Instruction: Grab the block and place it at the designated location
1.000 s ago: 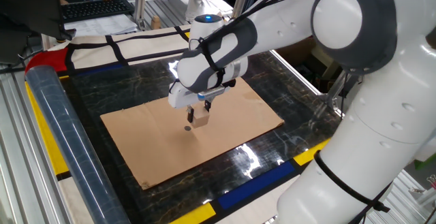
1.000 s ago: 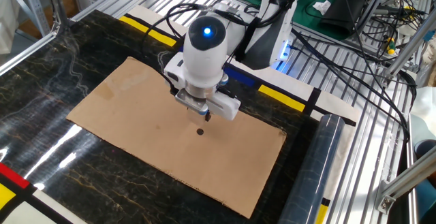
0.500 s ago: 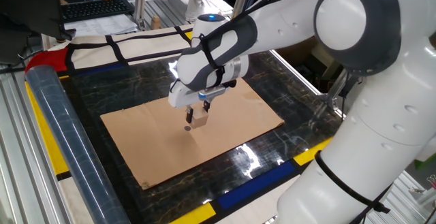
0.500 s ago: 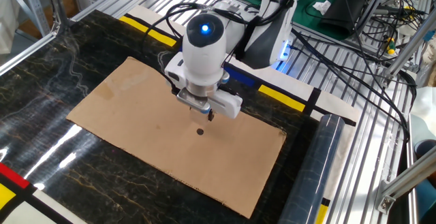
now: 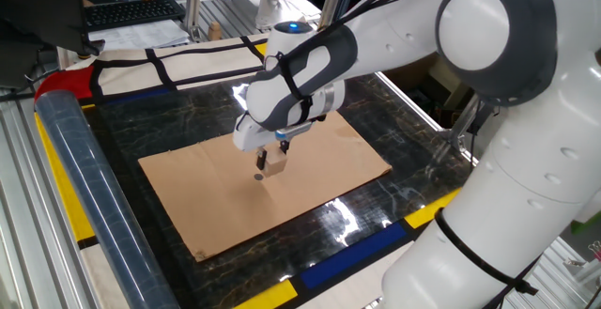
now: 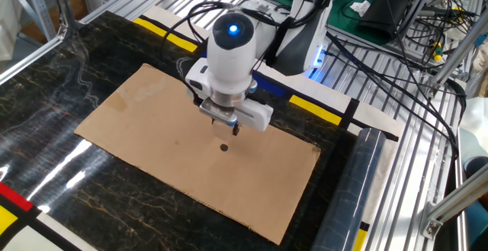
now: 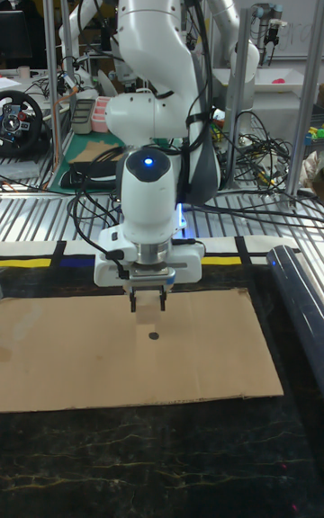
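Note:
The block [image 5: 274, 163], a small pale wooden cube, hangs just over the brown cardboard sheet [image 5: 207, 196] with my gripper [image 5: 276, 159] shut on it. The designated location [image 5: 259, 176], a tiny black dot, lies on the cardboard just left of and below the block. In the other fixed view the gripper [image 6: 231, 129] partly hides the block, and the dot [image 6: 223, 147] shows just in front of the fingers. The tall fixed view has the gripper [image 7: 148, 302] straight above the dot [image 7: 153, 334].
A clear bluish roll [image 5: 75, 177] lies along one side of the dark marbled table [image 5: 376, 206], seen also in the other fixed view [image 6: 351, 190]. Yellow and blue tape marks the table edges. Cables [image 6: 396, 53] and a keyboard [image 5: 131, 10] lie beyond the table.
The wrist has shifted slightly, a few pixels, while the block stays held near the dot. Nothing was let go.

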Available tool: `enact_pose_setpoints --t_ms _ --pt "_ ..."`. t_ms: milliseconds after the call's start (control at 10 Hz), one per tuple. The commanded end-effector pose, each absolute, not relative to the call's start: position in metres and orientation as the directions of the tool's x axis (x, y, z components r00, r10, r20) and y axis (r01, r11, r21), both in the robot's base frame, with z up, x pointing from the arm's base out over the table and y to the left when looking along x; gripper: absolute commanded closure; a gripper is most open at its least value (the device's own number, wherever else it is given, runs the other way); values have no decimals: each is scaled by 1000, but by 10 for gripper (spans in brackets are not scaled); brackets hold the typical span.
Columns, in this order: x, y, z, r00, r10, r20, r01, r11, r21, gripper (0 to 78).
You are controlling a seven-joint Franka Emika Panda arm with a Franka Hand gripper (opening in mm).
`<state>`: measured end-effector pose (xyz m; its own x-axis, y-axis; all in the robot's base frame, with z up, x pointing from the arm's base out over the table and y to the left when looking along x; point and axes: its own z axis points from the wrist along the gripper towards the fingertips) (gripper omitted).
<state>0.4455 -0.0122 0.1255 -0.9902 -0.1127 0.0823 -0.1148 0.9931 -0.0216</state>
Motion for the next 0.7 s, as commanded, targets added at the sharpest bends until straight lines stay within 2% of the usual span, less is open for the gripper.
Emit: enact_pose_setpoints --t_ms 100,300,700 --pt "447 -12 126 -988 -146 59 -147 989 -19 765" --pt "451 -8 114 -987 -158 39 -158 987 -11 765" --pt "454 -5 121 -986 -161 41 -161 987 -12 765"
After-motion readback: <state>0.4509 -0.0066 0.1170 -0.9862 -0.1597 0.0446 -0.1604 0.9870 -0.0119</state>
